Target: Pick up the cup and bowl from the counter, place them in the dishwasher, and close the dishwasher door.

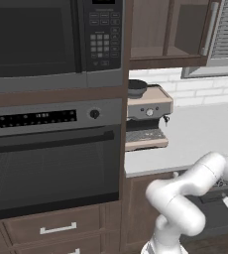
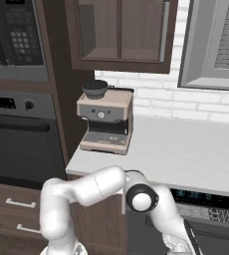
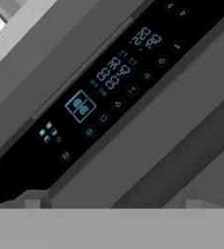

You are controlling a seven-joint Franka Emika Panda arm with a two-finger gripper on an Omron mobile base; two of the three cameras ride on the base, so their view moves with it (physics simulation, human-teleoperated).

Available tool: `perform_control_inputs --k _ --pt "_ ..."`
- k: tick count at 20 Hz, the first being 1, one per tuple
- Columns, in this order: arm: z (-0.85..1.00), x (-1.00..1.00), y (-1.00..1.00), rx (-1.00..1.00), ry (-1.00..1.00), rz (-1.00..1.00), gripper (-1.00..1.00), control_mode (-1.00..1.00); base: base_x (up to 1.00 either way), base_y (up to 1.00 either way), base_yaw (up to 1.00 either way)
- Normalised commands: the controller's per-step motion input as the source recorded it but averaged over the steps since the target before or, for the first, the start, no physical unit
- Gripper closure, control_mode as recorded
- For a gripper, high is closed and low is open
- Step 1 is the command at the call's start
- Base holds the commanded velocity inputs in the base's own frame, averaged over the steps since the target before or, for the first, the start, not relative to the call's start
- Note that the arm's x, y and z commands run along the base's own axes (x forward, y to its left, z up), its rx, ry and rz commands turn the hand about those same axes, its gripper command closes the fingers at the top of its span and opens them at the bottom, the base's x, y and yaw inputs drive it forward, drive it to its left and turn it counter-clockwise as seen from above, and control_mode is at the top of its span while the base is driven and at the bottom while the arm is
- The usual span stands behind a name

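Kitchen wall, left to right: black oven (image 1: pixel 51 163) under a microwave (image 1: pixel 46 39); espresso machine (image 2: pixel 105 124) on the pale counter (image 2: pixel 186 154); dishwasher (image 2: pixel 211 209) below the counter's right part, its lit control strip (image 3: pixel 109 92) close before the hand camera. Cup and bowl unseen. Fingers spread wide, holding nothing.

The dishwasher (image 2: pixel 206 209) was cut off by the right base view's lower edge, its rack partly behind the arm. Small glowing symbols on its control panel (image 3: pixel 104 92) were clear enough to read in the hand view.
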Motion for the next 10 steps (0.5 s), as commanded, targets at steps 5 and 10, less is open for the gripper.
perform_control_inputs --k 5,10 --pt "0.09 0.87 0.27 0.00 0.00 0.00 -1.00 -1.00 0.00 0.00 0.00" --pt "0.10 0.96 0.24 0.00 0.00 0.00 -1.00 -1.00 0.00 0.00 0.00"
